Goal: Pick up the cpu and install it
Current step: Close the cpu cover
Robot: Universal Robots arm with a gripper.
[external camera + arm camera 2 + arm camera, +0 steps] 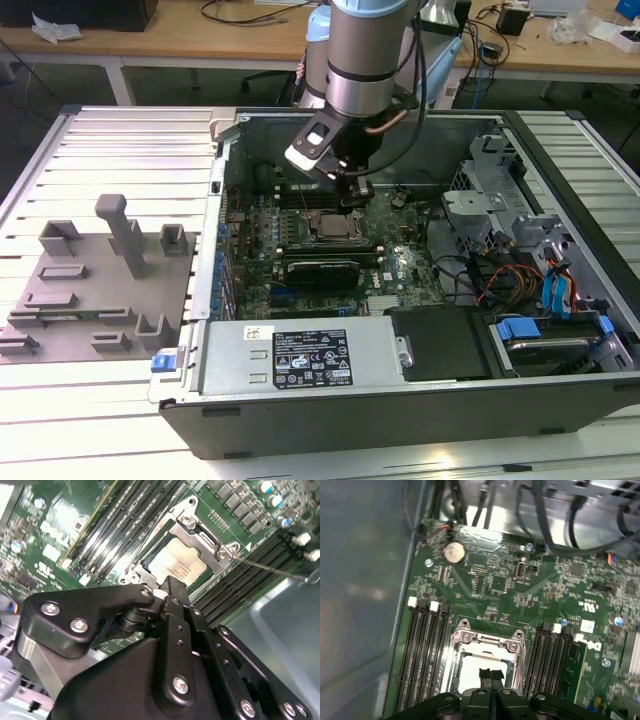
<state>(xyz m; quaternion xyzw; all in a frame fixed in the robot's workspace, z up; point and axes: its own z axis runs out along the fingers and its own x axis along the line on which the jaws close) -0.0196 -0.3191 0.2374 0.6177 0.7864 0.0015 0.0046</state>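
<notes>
The cpu (176, 565), a flat square chip with a pale metal top, lies inside the metal socket frame (200, 527) on the green motherboard (395, 250) of the open computer case. In the exterior view the cpu (330, 226) sits just below and to the left of my gripper (352, 192). In the first wrist view the two black fingertips (485, 673) are pressed together over the cpu (470, 672), with nothing between them. The second wrist view shows the gripper (171, 586) tip at the chip's near edge; I cannot tell whether it touches.
Memory slots (425, 650) flank the socket, and a thin socket lever (270, 569) sticks out sideways. A black expansion card (320, 270) lies just in front of the socket. Drive cages and cables (540, 290) crowd the exterior view's right. A grey fixture plate (90, 290) with blocks lies outside the case.
</notes>
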